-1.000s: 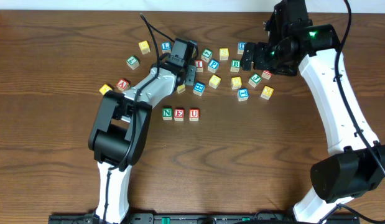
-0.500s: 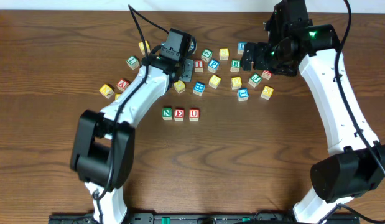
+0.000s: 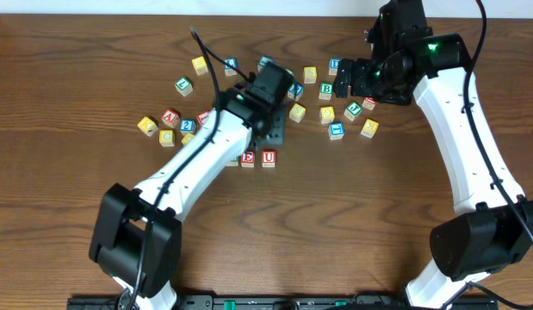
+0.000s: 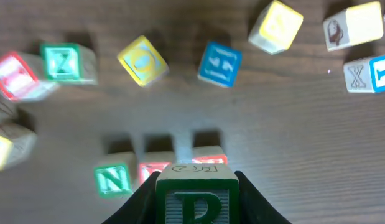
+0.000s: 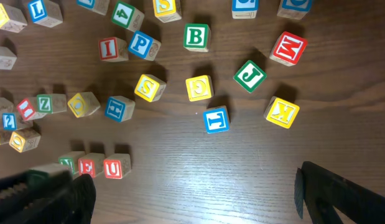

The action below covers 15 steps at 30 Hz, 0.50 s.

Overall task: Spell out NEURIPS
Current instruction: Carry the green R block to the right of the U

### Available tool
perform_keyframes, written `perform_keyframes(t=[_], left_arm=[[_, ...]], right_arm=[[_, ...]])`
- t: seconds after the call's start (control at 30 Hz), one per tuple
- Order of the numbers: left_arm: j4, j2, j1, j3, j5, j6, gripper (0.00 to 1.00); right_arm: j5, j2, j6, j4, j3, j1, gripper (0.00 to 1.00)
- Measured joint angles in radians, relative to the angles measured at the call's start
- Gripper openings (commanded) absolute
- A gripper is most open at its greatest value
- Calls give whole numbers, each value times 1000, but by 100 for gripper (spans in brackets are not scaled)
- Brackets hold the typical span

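Holding the green R cube (image 4: 196, 204) between its two dark fingers, the left gripper (image 3: 273, 131) is clamped on the cube's side faces, with the printed letter facing the wrist camera. The grip on the sides leaves the underside free, which in my judgement suits setting the cube down flat.

Directly below and just beyond lies the started row: green N cube (image 4: 112, 179), red E cube (image 4: 153, 170) and red U cube (image 4: 208, 158), set close side by side in a straight line. The R cube hangs over the U end of that row, evidently because the next free place is just past the U.

The cubes are small wooden blocks with pale bare edges, square faces and coloured printed letters. The table (image 3: 378, 215) is dark brown wood with a fine visible grain.

Further off, in the loose scatter, the red I cube (image 5: 109, 48) and blue P cube (image 5: 141, 43) sit just beside each other. A yellow-faced cube (image 5: 148, 87), apparently an S, lies nearer the row.

At the far right, the right gripper (image 5: 193, 186) hangs above the scatter, fingers wide apart, holding nothing.
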Motion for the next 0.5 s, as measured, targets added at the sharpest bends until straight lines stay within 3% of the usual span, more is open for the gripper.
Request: perform_keyframes(t=[0.5], left_arm=[[243,72,-126,-134,0,-104,27]], right_arm=[[0,0,0,0,0,0,99]])
